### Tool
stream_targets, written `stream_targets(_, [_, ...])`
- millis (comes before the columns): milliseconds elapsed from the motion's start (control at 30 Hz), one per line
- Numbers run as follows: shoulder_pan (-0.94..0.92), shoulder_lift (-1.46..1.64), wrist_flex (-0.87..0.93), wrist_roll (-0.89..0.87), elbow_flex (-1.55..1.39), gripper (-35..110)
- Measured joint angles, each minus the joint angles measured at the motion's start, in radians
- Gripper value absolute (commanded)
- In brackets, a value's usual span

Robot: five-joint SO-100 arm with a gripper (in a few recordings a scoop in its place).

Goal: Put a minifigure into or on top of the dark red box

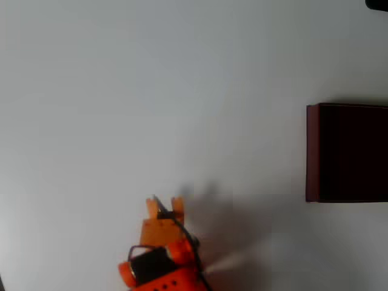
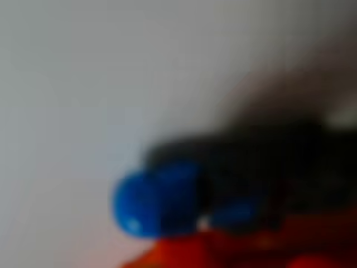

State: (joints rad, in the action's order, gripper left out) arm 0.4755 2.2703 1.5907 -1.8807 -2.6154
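From overhead, my one orange gripper [image 1: 165,207] sits low on the white table [image 1: 121,91], its two fingertips pointing up the picture with a narrow gap between them. Something dark shows in that gap, too small for me to name. One dark red box [image 1: 347,153] lies at the right edge, well apart from me, its interior almost black.

At my wrist everything is blurred. One minifigure [image 2: 162,204], blue-headed with a dark body stretching rightward, lies right against my orange finger [image 2: 234,251] at the bottom. I seem to be holding it, but I cannot tell for certain.
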Motion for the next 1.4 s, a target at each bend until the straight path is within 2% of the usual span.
stream_targets(100, [0.025,-0.241,0.097,0.069,0.193,0])
stream_targets(200, [0.052,-0.408,0.098,0.084,0.301,0])
stream_targets(467, [0.121,-0.456,0.021,0.097,0.298,0])
stream_targets(567, [0.115,-0.456,-0.038,0.155,0.270,0])
stream_targets(933, [0.005,-0.624,-0.054,0.397,0.236,0])
stream_targets(1133, [0.003,-0.595,-0.084,0.405,0.218,0])
stream_targets(1400, [-0.028,-0.351,-0.183,0.451,0.055,0])
